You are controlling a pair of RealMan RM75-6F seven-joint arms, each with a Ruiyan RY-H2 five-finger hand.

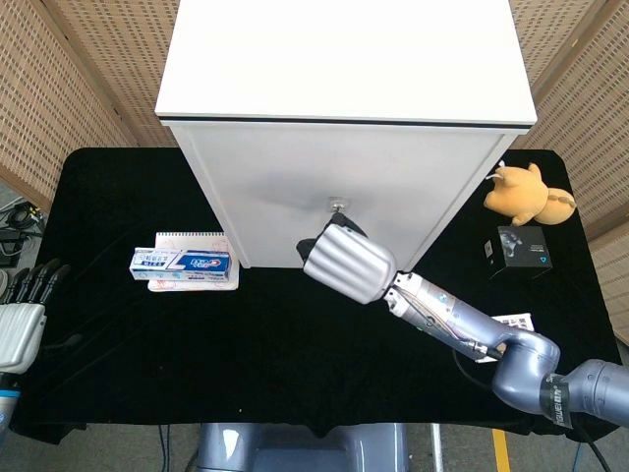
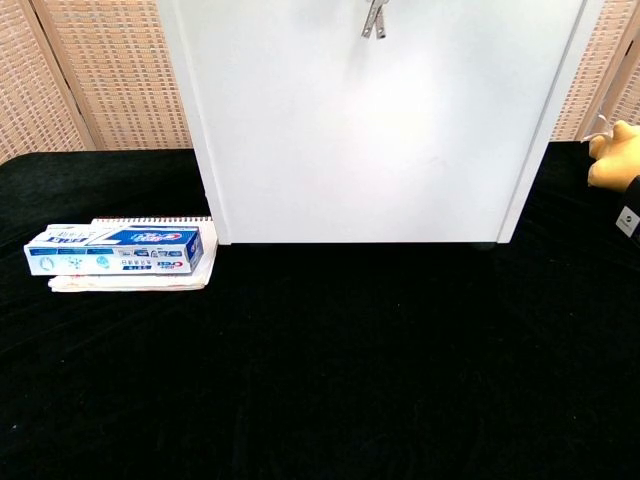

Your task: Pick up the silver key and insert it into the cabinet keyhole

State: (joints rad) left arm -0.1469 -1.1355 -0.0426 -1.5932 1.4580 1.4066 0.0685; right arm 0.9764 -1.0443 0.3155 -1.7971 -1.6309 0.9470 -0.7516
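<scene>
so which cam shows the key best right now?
Chest view: the silver key hangs unobstructed against the white cabinet door at the top edge, though partly cropped. In the head view the right hand covers it, so the key isn't visible.

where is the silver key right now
In the chest view the silver key dangles at the top edge before the white cabinet door; the head view shows the right hand raised just below the keyhole.

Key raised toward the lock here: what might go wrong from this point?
1. In the head view the right hand covers the spot just below the small metal keyhole on the white cabinet, so alignment is hard to judge and the tip may miss.
2. In the chest view the silver keys dangle loosely at the top edge; they might swing or slip.
</scene>
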